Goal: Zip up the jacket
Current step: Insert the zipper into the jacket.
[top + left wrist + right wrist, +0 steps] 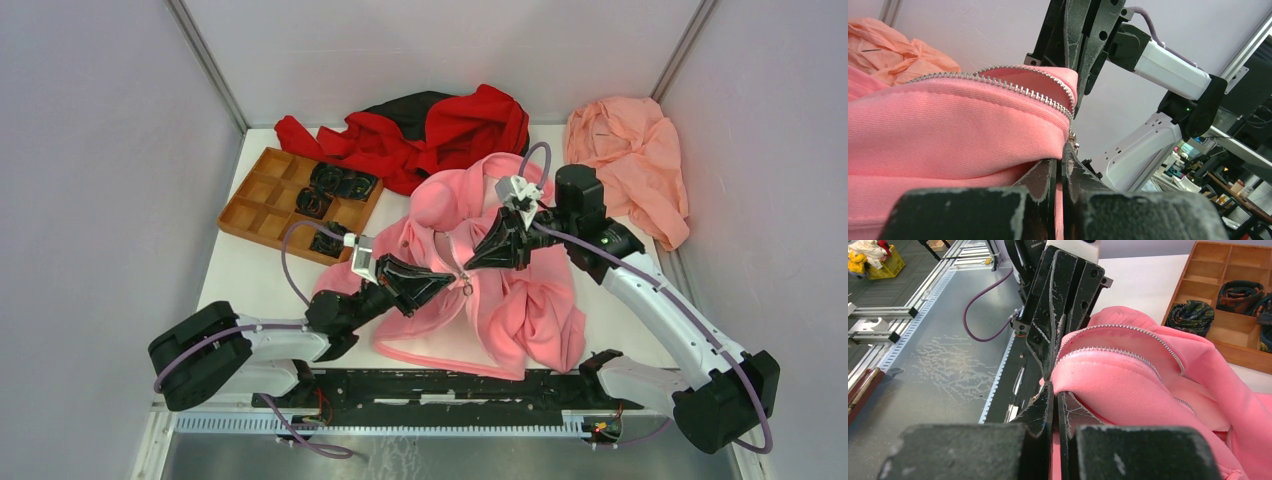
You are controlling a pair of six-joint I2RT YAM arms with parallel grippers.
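Note:
The bright pink jacket (520,300) lies crumpled in the middle of the table, its front open and the zipper teeth (1013,86) unjoined. My left gripper (450,281) is shut on the pink fabric at the zipper edge, and a small metal pull (1074,145) shows just above its tips (1060,161). My right gripper (469,262) faces it tip to tip and is shut on the fabric edge too (1054,396). Between the two grippers the cloth is lifted, and two rows of teeth (1118,350) curve over the fold.
A wooden compartment tray (262,195) with dark rolled items (342,182) sits at the back left. The red-and-black garment (440,130) lies behind the jacket. A salmon cloth (630,160) is heaped at the back right. The walls stand close on three sides.

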